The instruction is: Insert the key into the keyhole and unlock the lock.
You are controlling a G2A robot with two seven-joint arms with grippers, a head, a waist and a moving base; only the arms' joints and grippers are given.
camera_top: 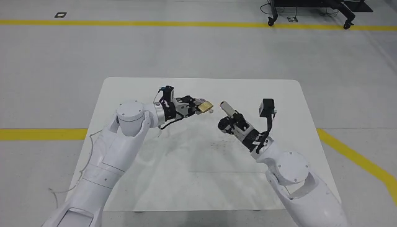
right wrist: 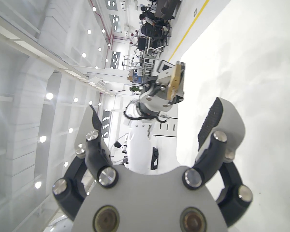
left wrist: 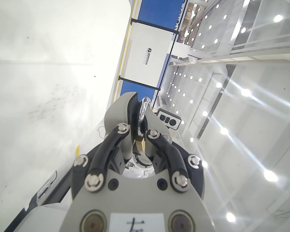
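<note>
holding the lock (camera_top: 206,107) clear of the desk (camera_top: 186,183) is the job given to the left gripper (camera_top: 199,105), which is clenched on it. in the left wrist view the silvery shackle (left wrist: 144,107) & the brass body (left wrist: 140,145) are both seen between its fingers (left wrist: 116,118). the lock is thus found in the air over the desk, between the two arms. the right gripper (camera_top: 224,116) is placed just beside the lock, facing it but apart from it. it is released, w/ its pads (right wrist: 211,117) spread wide & nothing carried between them. whether a key is already seated in the keyhole can't be told, as that end of the body is too small to read. judged from this, the step in hand is the approach to the keyhole, w/ the lock presented and the unlock itself not yet done. the next move prob. calls for the right gripper to be lined up on the keyhole axis and closed on the key's head, if one is there. a turn would then be applied while the lock is braced hard by the left gripper, so it isn't twisted out of the grasp. if no key is seated, one must be fetched 1st.
</note>
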